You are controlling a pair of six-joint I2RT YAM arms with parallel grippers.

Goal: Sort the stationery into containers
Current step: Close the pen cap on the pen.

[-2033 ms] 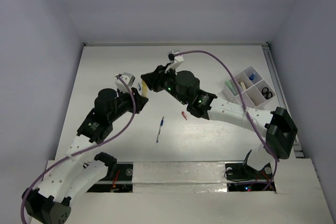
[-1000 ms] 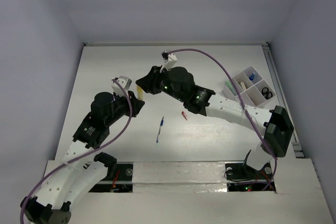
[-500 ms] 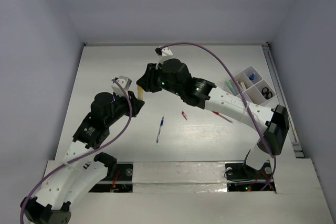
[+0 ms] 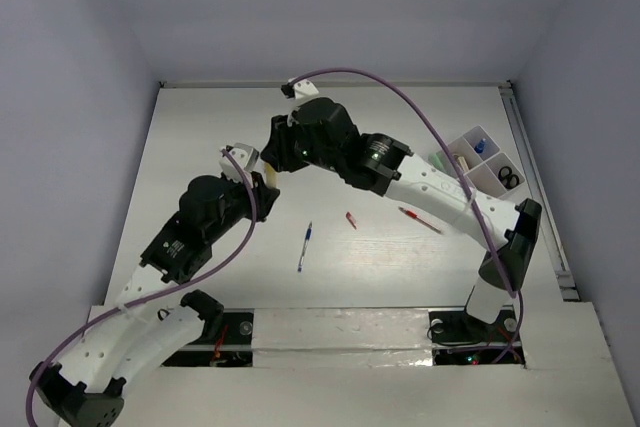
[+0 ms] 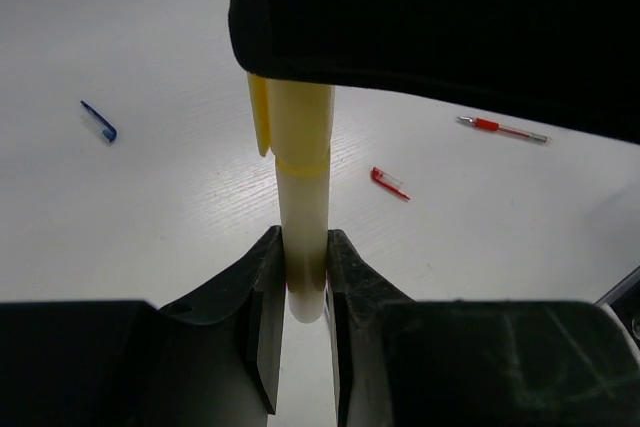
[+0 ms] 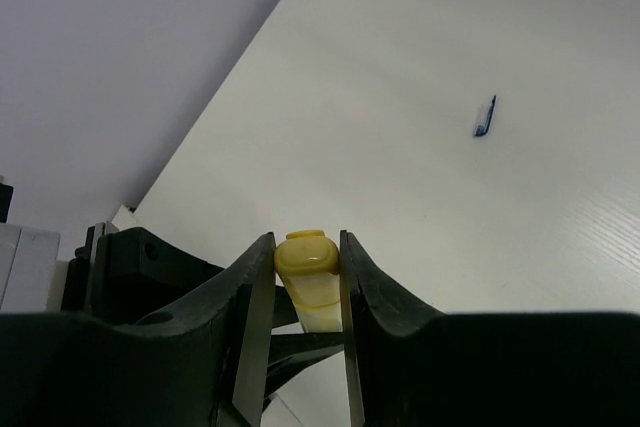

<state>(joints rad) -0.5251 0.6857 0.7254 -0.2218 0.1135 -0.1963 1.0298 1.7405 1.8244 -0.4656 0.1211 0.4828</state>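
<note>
My left gripper is pinched tight on one end of the pale yellow marker, holding it above the table. My right gripper clamps what looks like its cap end. The white tray sits far right.

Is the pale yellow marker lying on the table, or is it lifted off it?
Lifted. Both claws hold the marker: left claw on one end, right claw on the capped end.

Bright, even overhead light leaves soft shadows on the table (wrist-view foregrounds blur).
</note>
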